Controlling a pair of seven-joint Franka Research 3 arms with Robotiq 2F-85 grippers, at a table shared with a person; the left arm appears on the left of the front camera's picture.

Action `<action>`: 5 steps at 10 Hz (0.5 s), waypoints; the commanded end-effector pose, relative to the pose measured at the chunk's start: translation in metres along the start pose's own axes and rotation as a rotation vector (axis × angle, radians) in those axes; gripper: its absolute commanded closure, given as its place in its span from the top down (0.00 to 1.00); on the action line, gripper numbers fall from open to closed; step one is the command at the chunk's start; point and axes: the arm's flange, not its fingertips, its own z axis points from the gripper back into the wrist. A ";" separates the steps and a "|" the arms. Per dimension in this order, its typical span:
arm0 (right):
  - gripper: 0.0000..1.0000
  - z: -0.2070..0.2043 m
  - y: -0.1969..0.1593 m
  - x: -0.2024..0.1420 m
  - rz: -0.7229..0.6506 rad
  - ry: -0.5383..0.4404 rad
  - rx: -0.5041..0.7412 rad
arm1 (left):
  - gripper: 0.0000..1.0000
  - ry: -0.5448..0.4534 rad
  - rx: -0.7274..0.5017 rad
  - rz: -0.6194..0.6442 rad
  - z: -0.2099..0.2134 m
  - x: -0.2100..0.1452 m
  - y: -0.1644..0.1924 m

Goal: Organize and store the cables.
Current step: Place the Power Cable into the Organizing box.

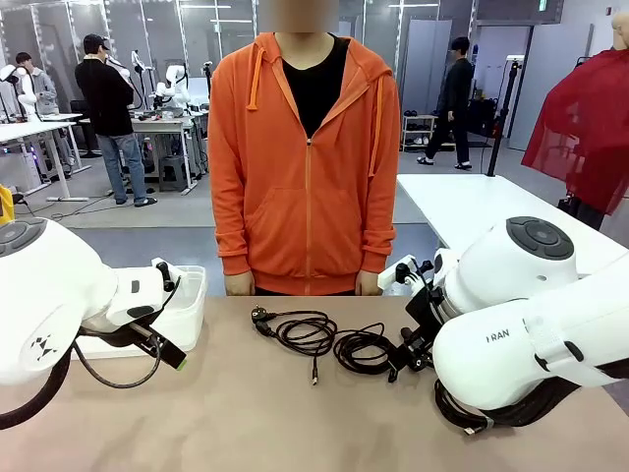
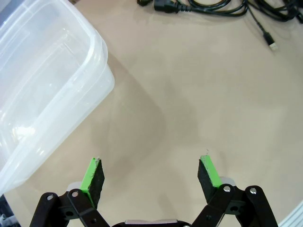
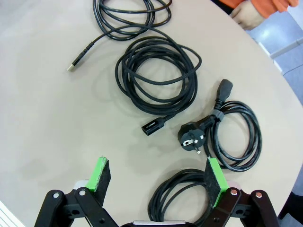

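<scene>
Several black cables lie coiled mid-table (image 1: 359, 354), in front of a person in an orange hoodie. Looking down from the right wrist, I see a wide coil (image 3: 156, 106), a cord ending in a USB connector (image 3: 80, 56), a power cord with a round plug (image 3: 191, 137), and another coil (image 3: 158, 201) just beyond my fingers. My right gripper (image 3: 156, 163) hangs open above them, holding nothing; from the front it (image 1: 401, 329) sits at the coils' right edge. My left gripper (image 2: 150, 163) is open over bare table, beside the clear bin, with the cables (image 2: 213, 7) farther off.
A clear plastic bin (image 1: 192, 295) stands at the table's left, next to the left gripper (image 1: 177, 315); its rim (image 2: 94, 56) is seen from the left wrist. The person's hand (image 3: 248, 16) rests at the far edge. Bare tabletop lies in front of the cables.
</scene>
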 end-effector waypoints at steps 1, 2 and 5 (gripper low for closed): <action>1.00 0.027 -0.005 0.013 0.039 -0.038 -0.045 | 1.00 0.030 -0.028 -0.019 0.032 0.018 0.018; 1.00 0.045 -0.013 0.024 0.041 -0.044 -0.067 | 1.00 0.072 -0.007 -0.019 0.052 0.030 0.031; 1.00 0.105 -0.053 0.039 0.041 -0.073 -0.023 | 1.00 0.066 -0.087 0.008 0.109 0.054 0.074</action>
